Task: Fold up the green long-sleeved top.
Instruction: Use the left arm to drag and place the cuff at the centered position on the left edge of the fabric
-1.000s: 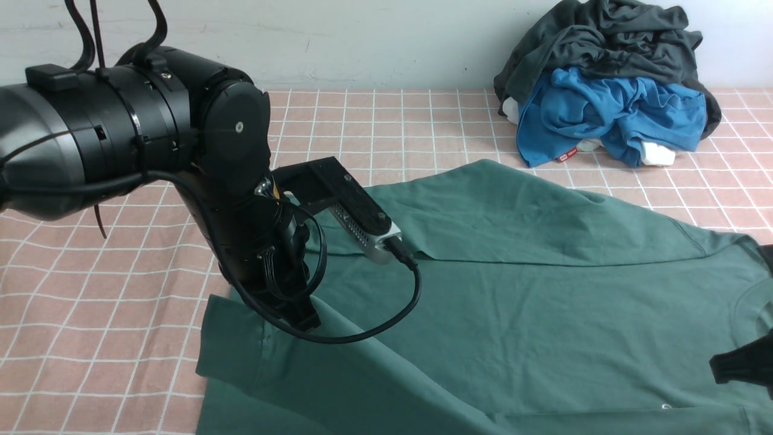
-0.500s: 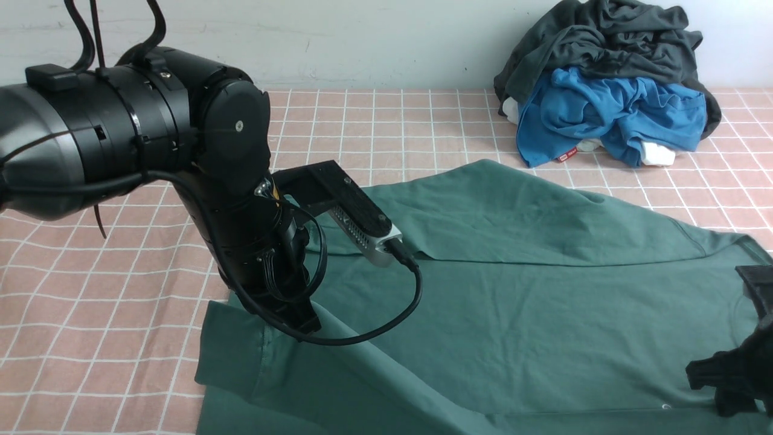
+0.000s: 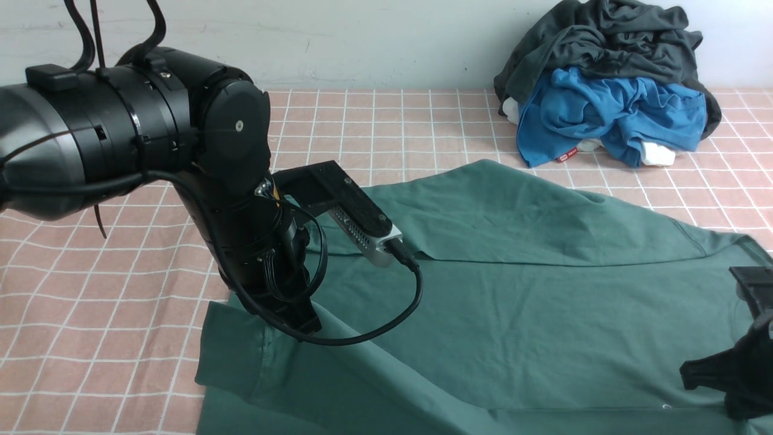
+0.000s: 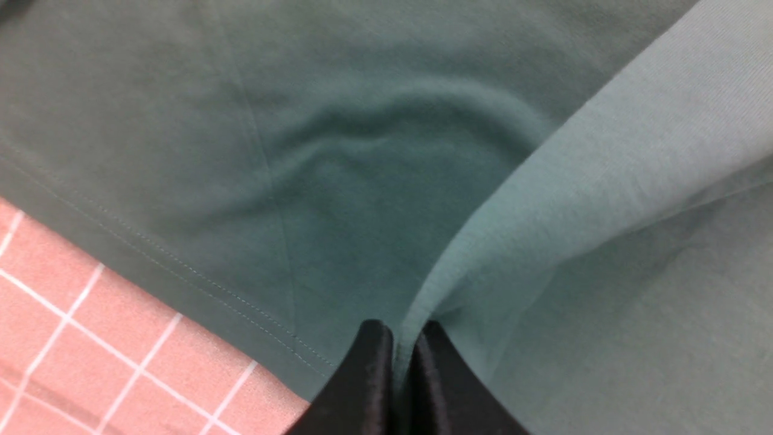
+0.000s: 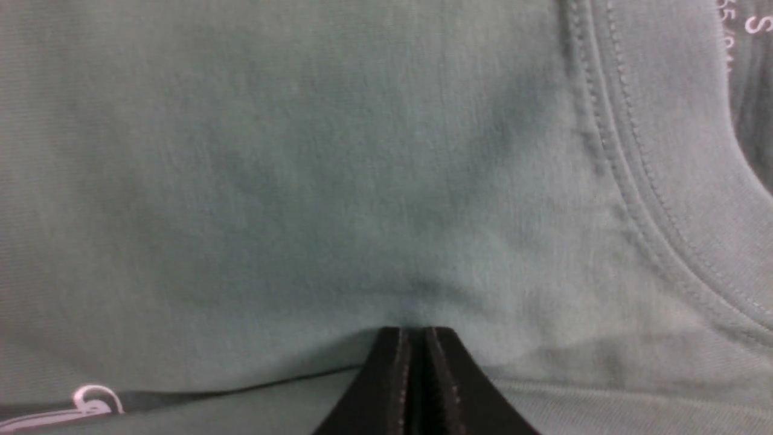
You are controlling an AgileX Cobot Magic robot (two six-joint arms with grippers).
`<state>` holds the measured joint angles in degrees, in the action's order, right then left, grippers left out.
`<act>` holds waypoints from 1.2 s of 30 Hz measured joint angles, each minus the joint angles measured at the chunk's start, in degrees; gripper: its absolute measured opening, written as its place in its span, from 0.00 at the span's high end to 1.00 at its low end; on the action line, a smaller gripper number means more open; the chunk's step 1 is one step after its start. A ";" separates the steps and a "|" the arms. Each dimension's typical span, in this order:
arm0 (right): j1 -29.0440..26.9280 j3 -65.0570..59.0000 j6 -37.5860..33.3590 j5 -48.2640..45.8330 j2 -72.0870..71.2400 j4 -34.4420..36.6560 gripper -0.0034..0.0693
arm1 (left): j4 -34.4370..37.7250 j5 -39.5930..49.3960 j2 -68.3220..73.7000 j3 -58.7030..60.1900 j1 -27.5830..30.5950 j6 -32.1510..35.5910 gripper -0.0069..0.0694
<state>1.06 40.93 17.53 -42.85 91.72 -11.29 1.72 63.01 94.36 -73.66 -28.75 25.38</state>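
The green long-sleeved top (image 3: 513,302) lies spread on the pink checked cloth, with one sleeve folded across its far side. My left gripper (image 3: 305,324) is shut on a raised fold of it near the hem at the left; in the left wrist view the cloth ridge (image 4: 513,199) runs into the gripper (image 4: 401,338). My right gripper (image 3: 691,374) is at the lower right, next to the small white chest mark (image 3: 664,406). In the right wrist view it (image 5: 412,331) is shut with its tips against the cloth (image 5: 302,181) below the ribbed collar (image 5: 664,199); no cloth shows between the pads.
A pile of a dark grey garment (image 3: 604,42) and a bright blue garment (image 3: 604,109) with a red tag (image 3: 564,157) sits at the back right against the wall. The pink checked tablecloth (image 3: 90,302) shows bare to the left of the top.
My right gripper has come in from the right edge, moving left and lower over the chest. The left gripper still holds the fold up. The top has otherwise not shifted.
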 joint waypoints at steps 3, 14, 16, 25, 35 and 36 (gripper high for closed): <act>0.00 -0.36 -0.10 -2.83 -1.80 -1.40 0.95 | 0.00 0.00 0.00 0.00 0.00 0.00 0.89; 0.00 -0.54 7.39 -11.58 -15.11 -11.05 0.95 | -0.12 -2.02 2.56 -4.87 0.00 0.00 0.89; 0.00 -0.54 8.27 -11.60 -15.41 -11.88 0.95 | -0.65 -2.03 4.86 -7.47 0.00 0.00 0.89; 0.00 -0.60 9.13 -9.52 -14.23 -12.27 0.94 | -5.37 -2.26 17.01 -16.26 0.00 -0.35 0.77; 0.00 2.32 11.89 -7.52 -14.05 -13.82 0.60 | -12.20 -3.10 18.49 -21.31 0.65 -14.24 0.25; 0.00 3.82 11.94 -7.74 -14.05 -13.88 0.57 | -11.65 -3.05 18.75 -22.76 1.63 -15.47 0.22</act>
<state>1.06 44.74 29.47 -50.59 77.67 -25.17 -9.93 59.96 113.11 -96.42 -27.12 9.91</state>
